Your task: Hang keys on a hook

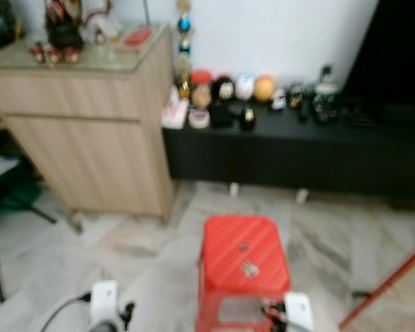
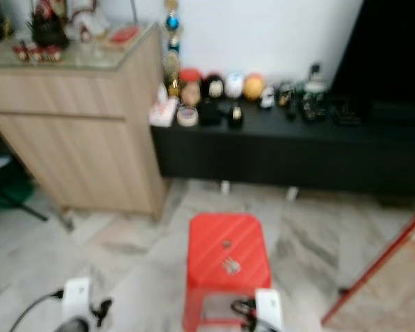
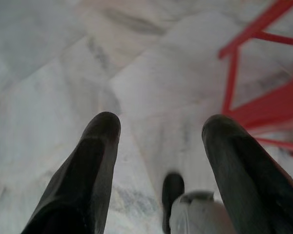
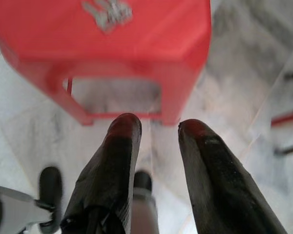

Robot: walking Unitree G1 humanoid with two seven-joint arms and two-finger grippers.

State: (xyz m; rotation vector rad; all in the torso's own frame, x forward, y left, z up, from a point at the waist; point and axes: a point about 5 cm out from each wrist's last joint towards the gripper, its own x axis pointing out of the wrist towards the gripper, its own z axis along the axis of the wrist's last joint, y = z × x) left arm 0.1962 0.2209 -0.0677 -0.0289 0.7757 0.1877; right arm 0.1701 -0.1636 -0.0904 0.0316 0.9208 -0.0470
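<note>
Stool point(image 1: 243, 259) in red plastic is sitting dead ahead on the marble floor point(image 1: 124, 256), keys point(image 1: 248, 268) lying near the middle of its seat. I'm judging the pickup comes first, so I'm closing in slowly. Right gripper point(image 4: 158, 127) is hanging on the stool's near side, left gripper point(image 3: 161, 129) over bare floor, both spread apart and empty.

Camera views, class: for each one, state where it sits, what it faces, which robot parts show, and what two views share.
Left eye view: head, facing down at red stool with keys; both wrists at bottom.
Right eye view: same scene, black bench beyond.
Left wrist view: looks along open left gripper at marble floor.
Right wrist view: looks along open right gripper.
Shared: stool and keys.
</note>
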